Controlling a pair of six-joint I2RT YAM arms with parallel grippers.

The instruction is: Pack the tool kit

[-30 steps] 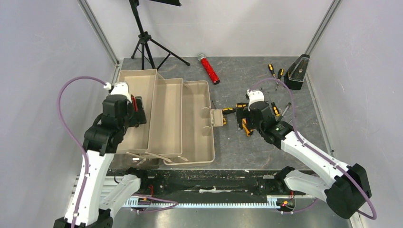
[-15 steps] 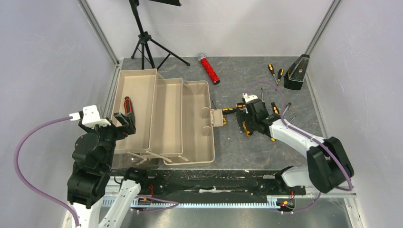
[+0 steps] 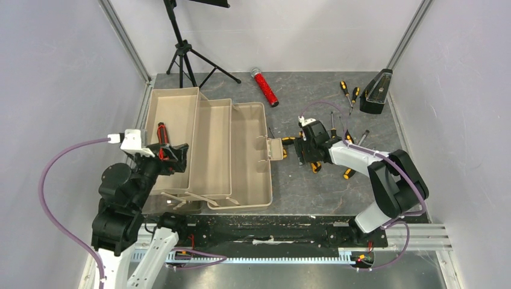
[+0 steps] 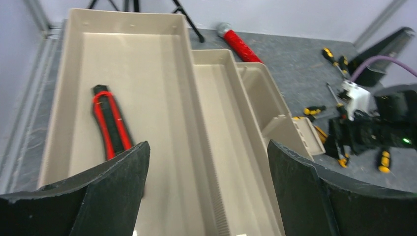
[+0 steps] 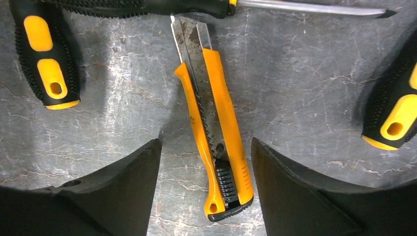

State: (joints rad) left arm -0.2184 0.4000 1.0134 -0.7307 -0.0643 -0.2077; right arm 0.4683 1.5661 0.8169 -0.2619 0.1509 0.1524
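Observation:
The tan toolbox [image 3: 247, 156] stands open at the left with its trays folded out. A red utility knife [image 3: 161, 133] lies in the far-left tray and shows in the left wrist view [image 4: 112, 125]. My left gripper [image 3: 175, 153] is open and empty above the near end of the trays [image 4: 206, 147]. My right gripper [image 3: 308, 152] is open, low over the table, with its fingers on either side of an orange utility knife [image 5: 216, 132]. Black-orange screwdrivers [image 5: 44, 54] lie beside it. No hammer shows.
Two more screwdrivers [image 3: 348, 91] lie at the back right next to the black metronome [image 3: 375, 91]. A red glittery cylinder [image 3: 265, 87] lies at the back centre. A black tripod [image 3: 184, 57] stands behind the toolbox. The toolbox's cream latch [image 3: 275, 149] juts toward the right gripper.
My left gripper rose higher above the far-left tray and turned. My right gripper moved left and down over the orange knife.

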